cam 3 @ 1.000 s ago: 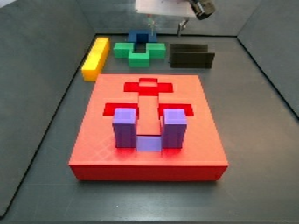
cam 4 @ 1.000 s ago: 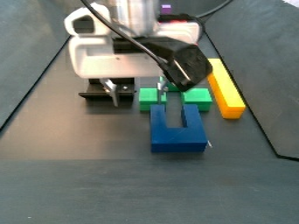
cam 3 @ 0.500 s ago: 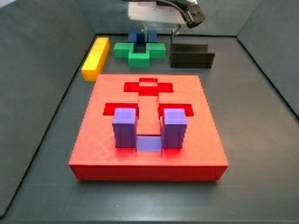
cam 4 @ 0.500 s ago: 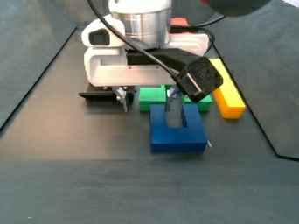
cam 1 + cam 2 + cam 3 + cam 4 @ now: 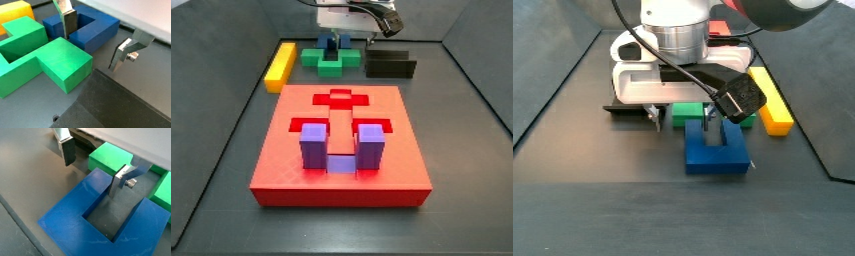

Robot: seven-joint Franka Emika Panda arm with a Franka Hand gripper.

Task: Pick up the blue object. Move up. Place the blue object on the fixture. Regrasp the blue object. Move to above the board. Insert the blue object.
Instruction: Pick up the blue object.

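The blue object (image 5: 85, 31) is a dark blue U-shaped block lying flat on the dark floor, close to a green block (image 5: 41, 59). My gripper (image 5: 91, 51) is open and low over it. One finger (image 5: 67, 21) stands inside the notch and the other finger (image 5: 125, 51) stands outside, so one prong lies between them untouched. Another wrist view shows the same straddle on the blue object (image 5: 80, 225). In both side views the gripper (image 5: 683, 122) (image 5: 337, 38) hangs down at the blue object (image 5: 716, 152). The black fixture (image 5: 390, 65) and the red board (image 5: 341, 140) stand apart.
A yellow bar (image 5: 281, 65) lies beside the green block (image 5: 330, 63), and the same bar (image 5: 772, 100) shows in a side view. A purple U-shaped block (image 5: 342, 148) stands in the board's recess. Dark walls enclose the floor.
The gripper has come down from above the blue object until its open fingers stand on either side of one prong. The blocks have not moved.
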